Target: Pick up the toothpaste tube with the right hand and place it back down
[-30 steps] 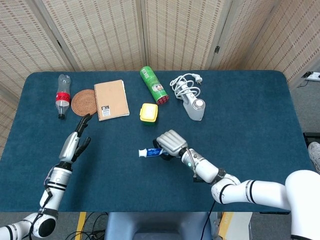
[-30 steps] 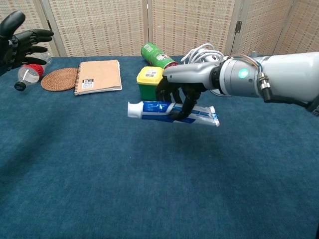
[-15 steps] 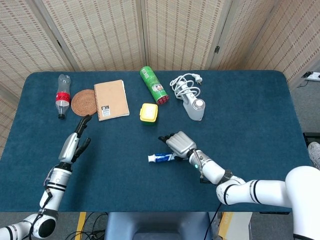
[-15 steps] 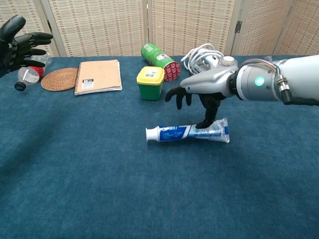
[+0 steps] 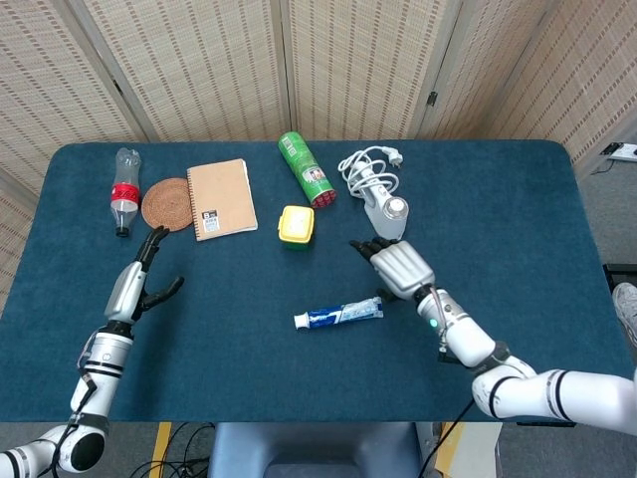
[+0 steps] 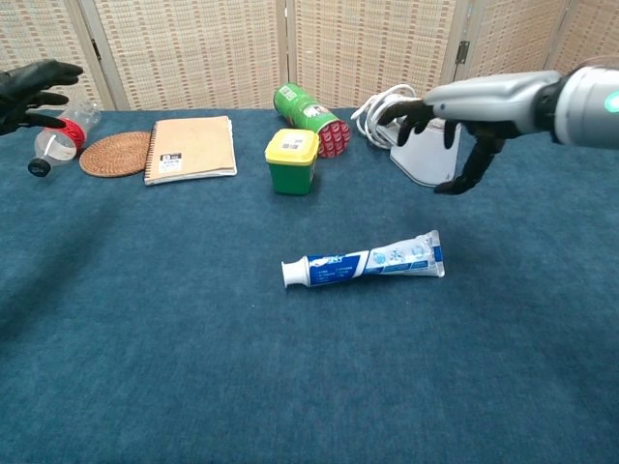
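The blue and white toothpaste tube (image 5: 338, 314) (image 6: 366, 263) lies flat on the blue tablecloth near the table's middle, cap end to the left. Nothing touches it. My right hand (image 5: 398, 266) (image 6: 462, 119) hovers above and to the right of the tube, fingers spread and empty. My left hand (image 5: 134, 284) (image 6: 29, 89) is raised at the far left, fingers apart, holding nothing.
Along the back stand a plastic bottle (image 5: 122, 191), a round woven coaster (image 5: 166, 203), a spiral notebook (image 5: 221, 198), a green can on its side (image 5: 307, 169), a yellow-lidded green box (image 5: 296, 225) and a white device with a coiled cable (image 5: 376, 188).
My right hand let go of the tube, which now lies on the cloth. The hand then rose and drew back to the right. My left hand shifted slightly left.
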You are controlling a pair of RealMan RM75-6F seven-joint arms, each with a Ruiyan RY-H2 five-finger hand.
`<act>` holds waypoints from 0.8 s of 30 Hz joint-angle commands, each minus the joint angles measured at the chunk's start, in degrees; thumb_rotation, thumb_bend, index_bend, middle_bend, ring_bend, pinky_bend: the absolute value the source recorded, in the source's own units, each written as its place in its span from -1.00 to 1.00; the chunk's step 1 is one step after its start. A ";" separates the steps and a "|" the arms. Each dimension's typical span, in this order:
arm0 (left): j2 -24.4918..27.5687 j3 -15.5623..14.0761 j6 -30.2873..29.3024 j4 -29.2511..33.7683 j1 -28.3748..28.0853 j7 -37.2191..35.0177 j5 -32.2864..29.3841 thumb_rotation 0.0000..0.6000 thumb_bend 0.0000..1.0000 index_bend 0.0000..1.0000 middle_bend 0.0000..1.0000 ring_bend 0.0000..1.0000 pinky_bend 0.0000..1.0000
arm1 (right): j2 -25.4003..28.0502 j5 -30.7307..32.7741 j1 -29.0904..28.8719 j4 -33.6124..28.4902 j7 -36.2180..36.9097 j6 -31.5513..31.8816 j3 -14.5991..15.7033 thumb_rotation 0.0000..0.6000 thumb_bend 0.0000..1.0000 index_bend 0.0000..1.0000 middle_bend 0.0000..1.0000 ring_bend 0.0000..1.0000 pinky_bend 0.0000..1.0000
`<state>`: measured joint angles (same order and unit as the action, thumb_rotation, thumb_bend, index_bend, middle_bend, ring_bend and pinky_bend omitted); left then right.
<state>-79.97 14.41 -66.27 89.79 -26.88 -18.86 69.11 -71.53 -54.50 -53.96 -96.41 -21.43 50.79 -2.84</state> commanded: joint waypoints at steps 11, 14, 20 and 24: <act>2.18 -1.04 -4.17 -5.26 3.14 10.59 -3.56 1.00 -0.86 -0.91 -1.00 -1.00 -0.61 | 8.88 -13.39 17.54 -4.18 6.61 19.52 4.43 1.00 0.04 -0.76 -0.39 -0.57 -0.31; 2.62 -1.83 -7.16 -5.09 4.69 13.20 -2.59 1.00 -0.86 -0.88 -1.00 -1.00 -0.61 | 9.65 -16.08 21.12 -4.30 8.68 22.91 5.34 1.00 0.04 -0.76 -0.39 -0.57 -0.31; 4.37 -4.55 -12.34 -1.51 8.11 20.19 -0.57 1.00 -0.86 -0.86 -1.00 -1.00 -0.61 | 9.44 -19.90 28.20 -3.24 12.71 29.03 6.87 1.00 -0.03 -0.76 -0.39 -0.57 -0.31; 5.41 -6.62 -16.06 1.55 10.74 24.52 1.21 1.00 -0.86 -0.86 -1.00 -1.00 -0.61 | 9.37 -21.82 32.50 -2.70 14.42 32.11 7.91 1.00 -0.16 -0.76 -0.39 -0.57 -0.31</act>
<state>-75.34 9.09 -80.47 89.62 -17.67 3.78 69.16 -62.12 -75.04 -23.31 -99.56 -8.11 81.49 4.32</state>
